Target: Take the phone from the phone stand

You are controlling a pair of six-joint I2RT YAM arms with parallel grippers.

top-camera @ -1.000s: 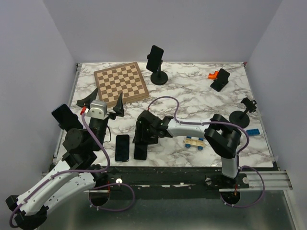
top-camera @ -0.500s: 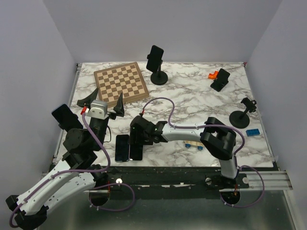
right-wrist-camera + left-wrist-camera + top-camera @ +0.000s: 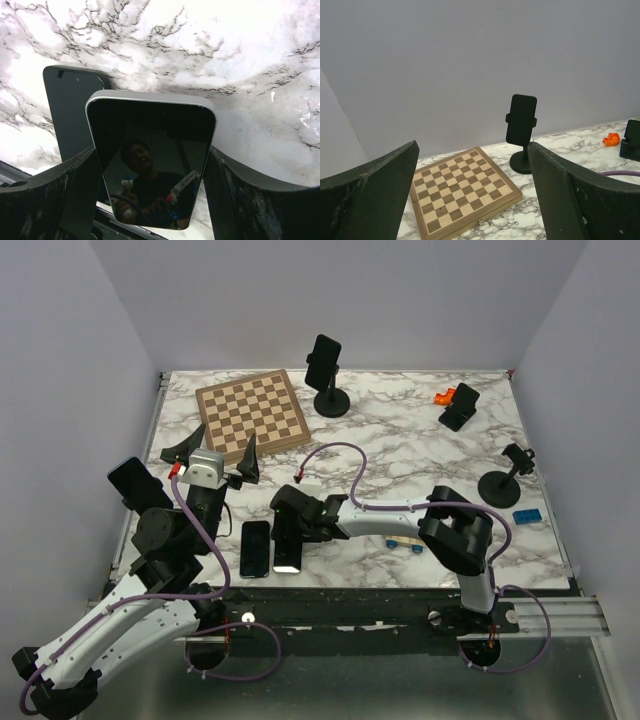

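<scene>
A silver-edged phone (image 3: 152, 160) with a dark glossy screen sits between the fingers of my right gripper (image 3: 151, 155), which is shut on its two long sides. From above, this phone (image 3: 286, 552) is low over the table's front edge, just right of a second black phone (image 3: 255, 548) lying flat. An empty phone stand (image 3: 503, 480) stands at the right edge. My left gripper (image 3: 217, 450) hangs raised and open over the left side, holding nothing; its wrist view looks at a phone on a stand (image 3: 521, 122) at the back.
A wooden chessboard (image 3: 251, 416) lies at the back left. Another stand holds a phone at the far left; one at the back right (image 3: 459, 406) is empty. A small blue and cream toy (image 3: 404, 537) and a blue brick (image 3: 528, 515) lie to the right.
My right gripper has carried the silver-edged phone a little to the left, up beside the flat black phone. The left arm has not moved.
</scene>
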